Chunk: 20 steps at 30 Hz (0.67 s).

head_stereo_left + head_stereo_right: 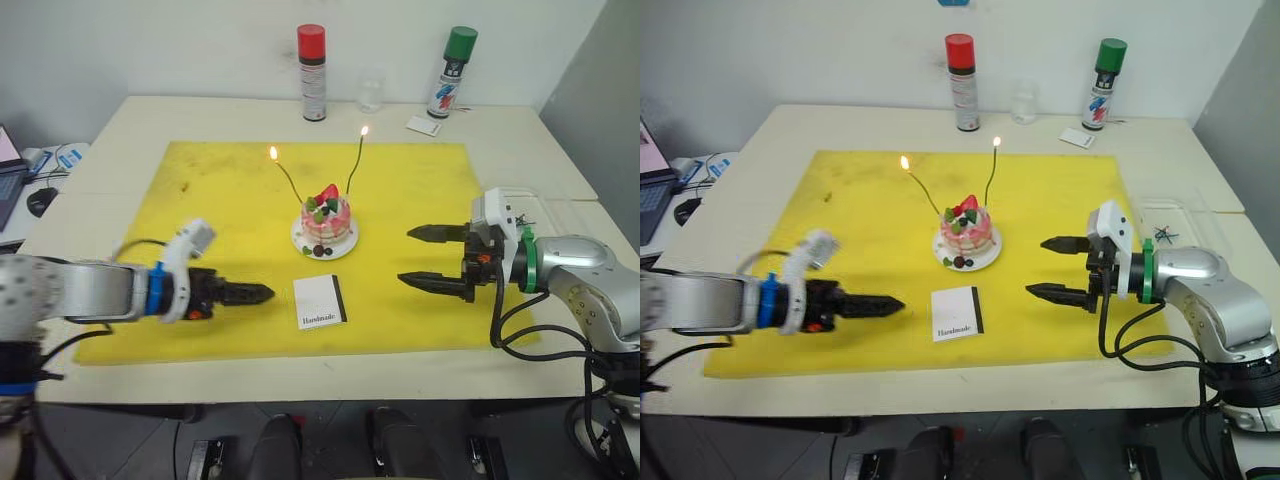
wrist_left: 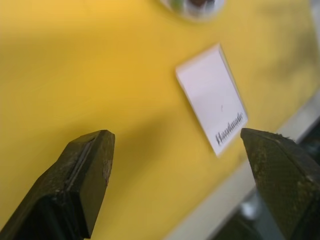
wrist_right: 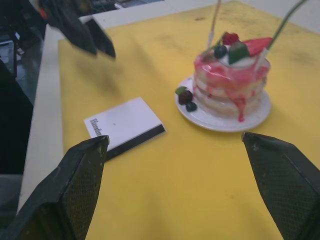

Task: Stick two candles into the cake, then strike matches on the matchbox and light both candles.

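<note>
The pink cake point(image 1: 326, 218) sits on its white plate point(image 1: 300, 240) in the middle of the yellow mat. Two thin green candles point(image 1: 288, 181) point(image 1: 355, 166) stand in it, each with a small flame at its tip. The white matchbox point(image 1: 320, 301) lies flat just in front of the plate, "Handmade" facing up. My left gripper point(image 1: 255, 293) hovers low to the left of the matchbox, open and holding nothing. My right gripper point(image 1: 405, 256) is to the right of the cake, open and empty. The matches are in the clear tray at the right of the table.
The yellow mat point(image 1: 200, 200) covers most of the table. Along the far edge stand a red-capped spray can point(image 1: 312, 72), a clear glass point(image 1: 371, 92) and a green-capped can point(image 1: 452, 72), with a small white card point(image 1: 423, 125) beside it. A laptop and mouse point(image 1: 42, 200) lie left.
</note>
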Motion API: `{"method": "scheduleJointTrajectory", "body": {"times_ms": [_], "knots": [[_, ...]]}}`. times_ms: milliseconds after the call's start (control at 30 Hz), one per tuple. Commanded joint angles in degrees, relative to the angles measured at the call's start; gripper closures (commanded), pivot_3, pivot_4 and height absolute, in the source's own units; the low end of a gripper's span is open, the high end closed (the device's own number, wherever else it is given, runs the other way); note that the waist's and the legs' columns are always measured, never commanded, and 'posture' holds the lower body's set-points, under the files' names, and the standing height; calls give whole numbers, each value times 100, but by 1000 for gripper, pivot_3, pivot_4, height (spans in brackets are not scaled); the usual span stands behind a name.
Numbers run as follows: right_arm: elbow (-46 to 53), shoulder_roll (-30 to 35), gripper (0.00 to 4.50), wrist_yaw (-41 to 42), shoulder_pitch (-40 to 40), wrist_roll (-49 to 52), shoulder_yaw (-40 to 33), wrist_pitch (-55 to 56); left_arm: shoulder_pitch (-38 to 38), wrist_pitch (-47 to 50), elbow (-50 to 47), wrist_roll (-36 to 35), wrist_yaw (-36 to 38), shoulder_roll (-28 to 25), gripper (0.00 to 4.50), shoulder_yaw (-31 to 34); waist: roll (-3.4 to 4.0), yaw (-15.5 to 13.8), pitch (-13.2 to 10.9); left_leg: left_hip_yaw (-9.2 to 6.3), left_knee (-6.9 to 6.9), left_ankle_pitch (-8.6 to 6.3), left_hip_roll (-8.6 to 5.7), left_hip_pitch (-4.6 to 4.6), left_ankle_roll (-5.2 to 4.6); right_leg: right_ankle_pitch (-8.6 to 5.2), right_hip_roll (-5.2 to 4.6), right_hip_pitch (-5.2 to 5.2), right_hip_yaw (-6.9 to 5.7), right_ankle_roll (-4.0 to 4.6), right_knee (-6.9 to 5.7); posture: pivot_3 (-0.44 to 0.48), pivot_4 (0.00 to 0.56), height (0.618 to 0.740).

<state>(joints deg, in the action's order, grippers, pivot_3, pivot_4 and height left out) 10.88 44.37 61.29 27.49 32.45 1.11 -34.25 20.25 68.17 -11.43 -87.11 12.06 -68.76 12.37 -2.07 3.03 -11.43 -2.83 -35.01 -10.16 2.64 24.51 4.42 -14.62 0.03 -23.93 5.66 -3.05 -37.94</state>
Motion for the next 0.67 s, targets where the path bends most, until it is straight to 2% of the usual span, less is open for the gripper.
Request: {"method": "scheduleJointTrajectory", "body": {"times_ms": [33,67,133,267,533,667], "knots": [[-488,301,0,210,109,-226,-318,343,-1517,-2524,-715,3227,2492,-883,21,722,9,-9,5,10,6,0,-4,4,0,0,-9,-8,2,3,2,0,150,740],[-643,357,0,227,146,-308,-319,413,-1914,-2926,-653,3729,2782,-920,21,799,32,-8,18,24,15,0,-10,4,0,0,-22,-8,5,6,11,0,150,740],[-927,478,0,296,198,-469,-345,595,-2269,-3539,-338,4274,3006,-656,21,1005,56,-27,28,45,22,-2,-21,4,-2,0,-39,-12,17,14,18,0,150,740],[-1129,582,0,320,266,-439,-525,535,-2080,-4012,-84,4672,3329,-201,21,1155,30,-42,13,45,19,-3,5,21,-4,-7,-21,-28,5,6,12,0,150,740],[-979,626,0,308,208,-378,-633,403,-1311,-3744,388,4849,3826,42,21,918,28,-5,12,45,15,-2,5,23,-4,-4,-19,-28,7,-2,0,0,150,740],[-913,616,0,249,173,-360,-692,327,-1053,-3179,644,4798,3913,64,21,816,28,20,12,43,13,-2,5,23,-5,2,-17,-28,7,-11,-6,0,150,740]]}}
